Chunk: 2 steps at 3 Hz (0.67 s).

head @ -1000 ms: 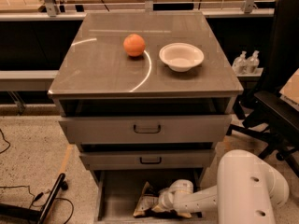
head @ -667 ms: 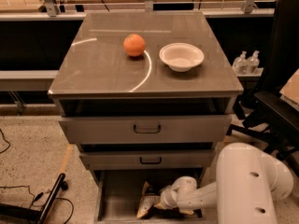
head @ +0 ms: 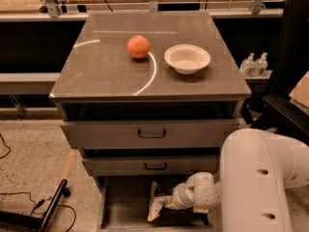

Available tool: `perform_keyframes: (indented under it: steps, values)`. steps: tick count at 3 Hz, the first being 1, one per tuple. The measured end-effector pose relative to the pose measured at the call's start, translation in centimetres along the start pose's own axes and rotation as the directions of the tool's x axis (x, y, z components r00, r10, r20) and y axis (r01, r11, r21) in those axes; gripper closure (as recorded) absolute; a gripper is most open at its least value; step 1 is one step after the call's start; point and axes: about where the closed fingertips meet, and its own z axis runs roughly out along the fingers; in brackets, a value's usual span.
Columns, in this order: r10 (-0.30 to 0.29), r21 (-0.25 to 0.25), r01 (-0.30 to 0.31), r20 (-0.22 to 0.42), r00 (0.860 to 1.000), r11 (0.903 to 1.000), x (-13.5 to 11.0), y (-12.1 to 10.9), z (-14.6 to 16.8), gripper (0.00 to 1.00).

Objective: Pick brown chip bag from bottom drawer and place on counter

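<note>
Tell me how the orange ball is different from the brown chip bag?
The orange ball is round and smooth; the brown chip bag is crinkled. The ball is bright orange; the bag is dark brown with tan edges. The ball sits up on the counter; the bag is being lifted from the open bottom drawer, with the robot's tool right at it.
</note>
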Motion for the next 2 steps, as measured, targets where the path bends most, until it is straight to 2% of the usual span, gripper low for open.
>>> perform_keyframes:
  steps: [2]
  values:
    - [-0.004,-0.022,0.006,0.088,0.996,0.9997,2.2,-0.2,-9.1,1.00]
